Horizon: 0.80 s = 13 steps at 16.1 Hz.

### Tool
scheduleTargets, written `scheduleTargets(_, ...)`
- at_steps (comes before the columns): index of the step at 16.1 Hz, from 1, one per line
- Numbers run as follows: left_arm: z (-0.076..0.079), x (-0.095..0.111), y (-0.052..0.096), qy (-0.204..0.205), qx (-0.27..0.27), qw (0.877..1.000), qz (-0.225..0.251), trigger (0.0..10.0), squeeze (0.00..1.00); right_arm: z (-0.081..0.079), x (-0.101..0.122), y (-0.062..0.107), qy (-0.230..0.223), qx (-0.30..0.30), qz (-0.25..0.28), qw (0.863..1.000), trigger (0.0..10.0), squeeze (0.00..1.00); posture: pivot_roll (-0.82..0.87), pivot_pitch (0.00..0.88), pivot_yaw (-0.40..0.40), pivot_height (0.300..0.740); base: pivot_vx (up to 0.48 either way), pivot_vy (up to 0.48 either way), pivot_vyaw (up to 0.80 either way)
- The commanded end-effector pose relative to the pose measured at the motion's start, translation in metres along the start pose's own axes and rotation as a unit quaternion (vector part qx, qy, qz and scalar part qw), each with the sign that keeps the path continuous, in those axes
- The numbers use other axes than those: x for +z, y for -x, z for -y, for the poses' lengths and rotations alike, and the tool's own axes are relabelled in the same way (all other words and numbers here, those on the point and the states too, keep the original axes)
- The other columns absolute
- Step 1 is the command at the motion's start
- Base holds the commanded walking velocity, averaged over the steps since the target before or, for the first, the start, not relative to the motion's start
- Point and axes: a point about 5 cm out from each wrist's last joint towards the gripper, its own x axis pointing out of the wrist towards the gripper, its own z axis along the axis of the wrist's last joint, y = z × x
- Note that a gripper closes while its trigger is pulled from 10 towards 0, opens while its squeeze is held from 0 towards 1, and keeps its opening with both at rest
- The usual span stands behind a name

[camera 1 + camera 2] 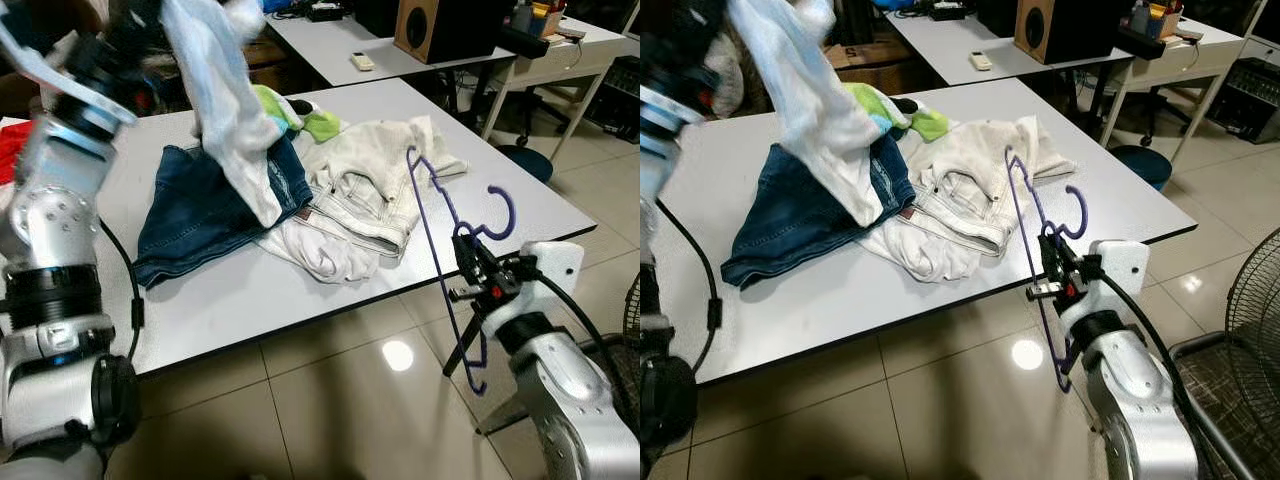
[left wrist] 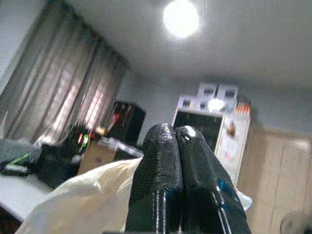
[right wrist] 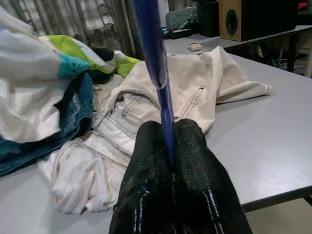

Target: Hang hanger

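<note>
Our right gripper (image 1: 470, 262) is clamped on the purple hanger (image 1: 440, 215), pinching its wire between both fingers (image 3: 146, 165), just off the near right edge of the counter (image 1: 250, 290). The hanger stands nearly upright there, hook toward the right, its lower part hanging below the counter edge. Our left gripper (image 2: 175, 141) is raised high above the counter's far left part, fingers pressed together on a white cloth (image 1: 225, 90) that drapes down onto the pile. On the counter lie blue jeans (image 1: 190, 215), white trousers (image 1: 350, 200) beside them, and a green garment (image 1: 320, 122) behind. A speaker (image 1: 430, 28) stands on the counter beyond.
</note>
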Motion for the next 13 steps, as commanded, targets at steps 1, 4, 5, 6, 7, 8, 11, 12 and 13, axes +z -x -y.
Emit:
scheduleTargets(1,0.008,0.019,-0.012,0.000,-0.023,0.999,0.035,0.0,0.00,-0.001,0.006,-0.006,-0.003,0.002,0.022,1.000,10.0,0.00,-0.11,0.000,0.057,0.740,0.000,0.000,0.00)
scheduleTargets(4,0.005,0.011,-0.011,-0.002,-0.003,1.000,0.011,0.0,0.00,-0.004,0.006,-0.012,-0.004,0.005,0.029,1.000,10.0,0.00,-0.11,0.000,0.075,0.740,0.000,0.000,0.00)
scheduleTargets(5,-0.012,-0.005,0.001,-0.019,0.080,0.996,-0.033,0.0,0.00,-0.005,0.005,-0.013,-0.003,0.005,0.030,1.000,10.0,0.00,-0.11,0.000,0.080,0.740,0.000,0.000,0.00)
scheduleTargets(6,-0.040,-0.025,0.029,-0.056,0.218,0.970,-0.087,0.0,0.00,-0.005,0.004,-0.012,-0.002,0.005,0.030,1.000,10.0,0.00,-0.11,0.000,0.072,0.740,0.000,0.000,0.00)
scheduleTargets(7,-0.072,-0.042,0.078,-0.078,0.389,0.909,-0.125,0.0,0.00,-0.005,0.001,-0.010,-0.003,0.007,0.025,1.000,10.0,0.00,-0.10,0.000,0.059,0.740,0.000,0.000,0.00)
scheduleTargets(8,-0.090,-0.052,0.126,-0.091,0.503,0.847,-0.145,0.0,0.00,-0.005,-0.001,-0.010,-0.004,0.012,0.020,1.000,10.0,0.00,-0.08,0.000,0.038,0.740,0.000,0.000,0.00)
scheduleTargets(11,-0.101,-0.050,0.187,-0.111,0.621,0.763,-0.138,0.0,0.00,-0.010,-0.004,-0.012,-0.006,0.031,0.014,0.999,10.0,0.00,-0.06,0.000,0.013,0.740,0.000,0.000,0.00)
scheduleTargets(12,-0.100,-0.046,0.197,-0.115,0.636,0.752,-0.132,0.0,0.00,-0.011,-0.004,-0.014,-0.007,0.037,0.013,0.999,10.0,0.00,-0.05,0.000,0.005,0.740,0.000,0.000,0.00)
scheduleTargets(13,-0.098,-0.041,0.206,-0.128,0.642,0.744,-0.135,0.0,0.00,-0.014,-0.005,-0.016,-0.010,0.043,0.013,0.999,10.0,0.00,-0.04,0.000,-0.001,0.740,0.000,0.000,0.00)
